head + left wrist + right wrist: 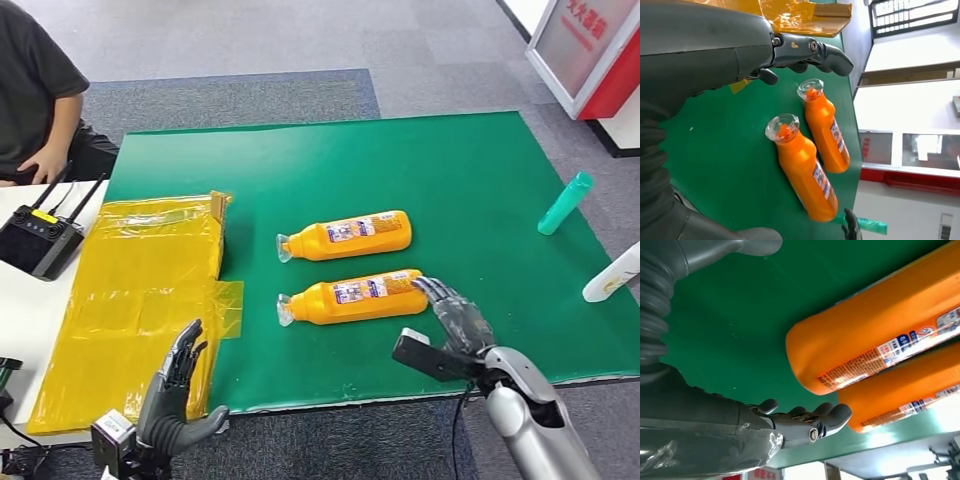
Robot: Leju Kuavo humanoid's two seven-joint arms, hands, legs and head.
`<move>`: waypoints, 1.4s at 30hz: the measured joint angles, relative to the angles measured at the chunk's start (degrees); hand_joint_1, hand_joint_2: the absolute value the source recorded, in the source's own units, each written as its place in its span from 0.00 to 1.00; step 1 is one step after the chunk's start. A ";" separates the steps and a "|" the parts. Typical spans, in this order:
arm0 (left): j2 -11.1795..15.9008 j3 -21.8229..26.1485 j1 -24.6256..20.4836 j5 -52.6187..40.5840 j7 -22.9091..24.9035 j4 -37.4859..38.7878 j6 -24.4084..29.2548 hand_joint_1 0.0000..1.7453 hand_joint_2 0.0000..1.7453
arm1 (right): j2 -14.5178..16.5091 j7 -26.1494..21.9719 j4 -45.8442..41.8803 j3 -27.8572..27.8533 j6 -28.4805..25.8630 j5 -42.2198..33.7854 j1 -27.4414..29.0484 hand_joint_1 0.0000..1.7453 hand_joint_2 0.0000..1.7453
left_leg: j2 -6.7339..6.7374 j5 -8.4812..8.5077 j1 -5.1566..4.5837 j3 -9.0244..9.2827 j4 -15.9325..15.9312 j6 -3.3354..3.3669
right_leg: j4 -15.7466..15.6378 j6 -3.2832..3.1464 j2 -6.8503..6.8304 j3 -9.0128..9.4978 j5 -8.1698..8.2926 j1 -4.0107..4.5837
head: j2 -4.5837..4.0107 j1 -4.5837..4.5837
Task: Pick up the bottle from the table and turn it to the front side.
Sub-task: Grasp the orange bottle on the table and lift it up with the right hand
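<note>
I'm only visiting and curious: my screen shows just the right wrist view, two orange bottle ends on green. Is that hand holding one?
Observer: No. The head view shows the right hand at the base end of the nearer orange bottle, fingers spread, gripping nothing.
Operator: Do the bottles have caps?
Observer: Yes, clear ones. Both bottles, the farther orange bottle too, point their caps toward a yellow-taped cardboard box.
Operator: And the other hand?
Observer: The left hand is open, near the box's front corner.
</note>
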 joint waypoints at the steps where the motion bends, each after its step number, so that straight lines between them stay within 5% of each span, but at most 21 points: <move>1: 0.02 0.01 -0.18 0.01 0.00 0.15 0.00 0.00 1.00 | -0.03 0.31 1.62 0.60 0.60 0.11 -1.71 0.00 1.00 | 0.00 0.02 0.00 0.00 0.00 0.01 | 0.00 0.01 0.00 0.01 0.01 0.00 | 0.00 0.00; 22: -0.09 0.28 -2.40 2.04 0.00 1.29 -0.33 0.00 1.00 | -0.62 4.43 18.07 10.71 9.02 -0.54 -20.43 0.00 1.00 | -0.01 0.14 0.00 -0.01 0.00 0.01 | 0.01 0.00 -0.02 -0.03 0.13 0.00 | 0.00 0.01; 42: -0.19 0.42 -2.74 2.13 0.00 1.29 -0.32 0.00 1.00 | -0.83 5.42 21.17 14.89 10.06 -0.85 -24.76 0.00 1.00 | -0.02 0.14 0.00 -0.02 0.00 0.01 | 0.01 0.01 -0.02 -0.03 0.14 0.00 | 0.00 0.01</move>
